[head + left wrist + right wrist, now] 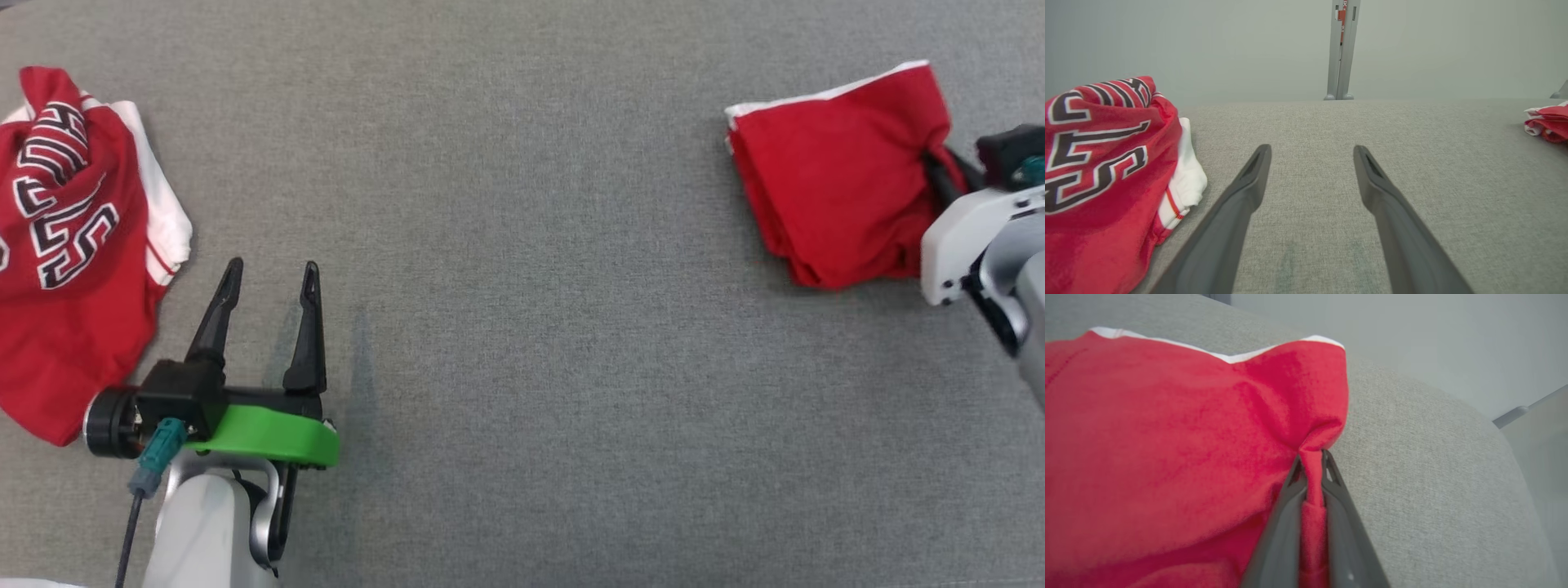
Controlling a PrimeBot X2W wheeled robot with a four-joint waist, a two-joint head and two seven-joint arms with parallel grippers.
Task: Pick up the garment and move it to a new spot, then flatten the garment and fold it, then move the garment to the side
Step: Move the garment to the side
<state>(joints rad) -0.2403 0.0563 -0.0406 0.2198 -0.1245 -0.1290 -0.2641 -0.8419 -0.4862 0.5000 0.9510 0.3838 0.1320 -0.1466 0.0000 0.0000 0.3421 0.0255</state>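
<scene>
To my left, a crumpled red lettered jersey (73, 269) lies on the grey worktop (522, 245); a grey post (1341, 49) stands beyond.

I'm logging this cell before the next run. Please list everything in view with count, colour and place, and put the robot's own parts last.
folded red cloth garment with white edging: one, red and white, right side of the table, an edge pinched by the right tool.
crumpled red jersey with black-and-white lettering: one, red, white and black, left edge of the table.
grey fabric-covered table: one, grey, under both garments.
grey metal post: one, grey with a red strip, beyond the table's far edge.
left tool: one, dark fingers on a green mount, lower left, open.
right tool: one, dark fingers, right edge, shut on the folded garment.
</scene>
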